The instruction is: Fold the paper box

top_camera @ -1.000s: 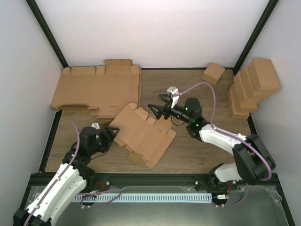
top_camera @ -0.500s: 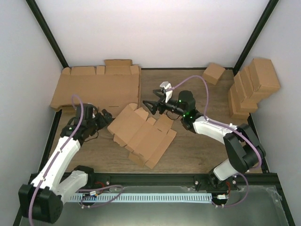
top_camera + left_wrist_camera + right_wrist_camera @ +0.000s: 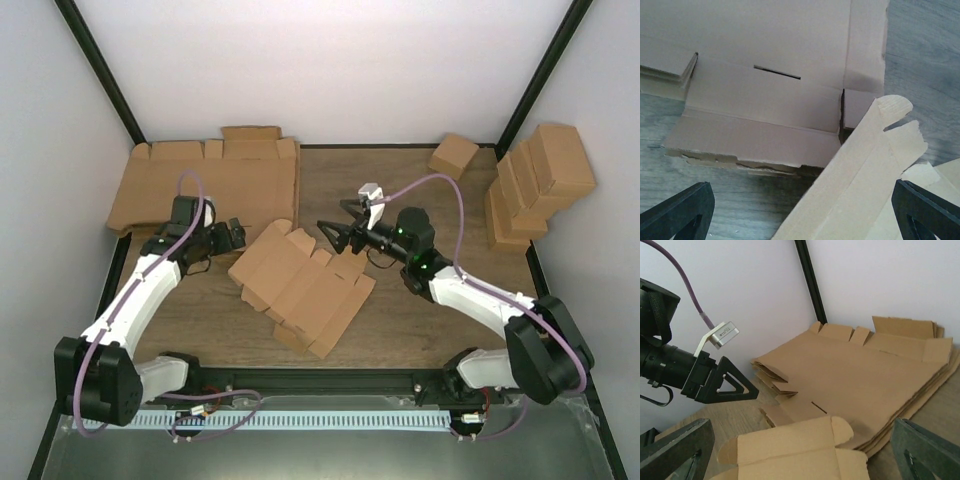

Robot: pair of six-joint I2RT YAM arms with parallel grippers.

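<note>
Moved: since a second ago the left arm has swung up and outward from the near-left of the paper box toward its 9 o'clock side, and its jaws have spread; the right arm has dipped toward the box and come back to nearly where it was; the box itself has hardly shifted.
Paper box (image 3: 303, 284): one flat, unfolded die-cut blank, lying at an angle on the middle of the bench (image 3: 400, 310), flaps splayed, touched by neither hand.
Left hand (image 3: 232, 235): wide, holding nothing, just beside the box's upper-left edge; its wrist view shows that edge running between its fingers.
Right hand (image 3: 332, 233): wide, empty, at about 1 o'clock of the box, just off its flaps, pointing left.
Step in hand: I'd say the very start, both hands lining up on the blank and no crease raised yet.
Next move: probably one hand pins a panel flat while the other gets under a neighbouring flap and lifts it along its crease; the thin card could slide on the bench if not held.
Large cardboard sheets (image 3: 210, 185): one stack at 11 o'clock; I cannot count the layers.
Folded cartons: one alone (image 3: 454, 155) at 1 o'clock by the back wall; a pile (image 3: 535, 185) at 2 o'clock, about five showing.
</note>
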